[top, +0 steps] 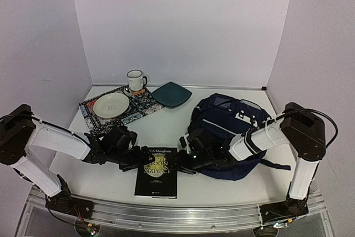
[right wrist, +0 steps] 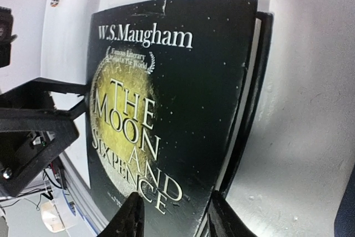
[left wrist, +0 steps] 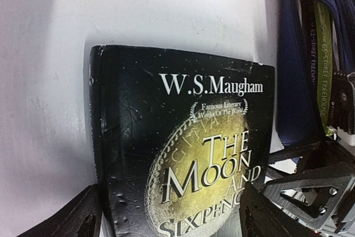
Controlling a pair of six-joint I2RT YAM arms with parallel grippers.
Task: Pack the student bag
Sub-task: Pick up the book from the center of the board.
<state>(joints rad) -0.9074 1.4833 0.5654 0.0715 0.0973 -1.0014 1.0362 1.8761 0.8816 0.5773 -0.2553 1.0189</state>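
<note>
The student bag (top: pixel 233 123), a large navy backpack, lies at the right of the table; its straps (left wrist: pixel 299 70) show in the left wrist view. A black paperback book (top: pixel 157 178) with a gold coin cover lies to the left of it. My left gripper (top: pixel 141 158) hovers at the book's upper left, its jaws open wide over the cover (left wrist: pixel 183 137) without gripping (left wrist: pixel 169 215). My right gripper (top: pixel 186 160) is at the book's right edge. One finger lies on the cover (right wrist: pixel 166 81) and the other under the page edge, so it is shut on the book (right wrist: pixel 177 212).
At the back left a patterned mat (top: pixel 89 110) carries a cream plate (top: pixel 111 105) and a white mug (top: pixel 135 80). A dark teal square plate (top: pixel 172 94) sits beside it. A metal rail (top: pixel 177 217) runs along the table's near edge.
</note>
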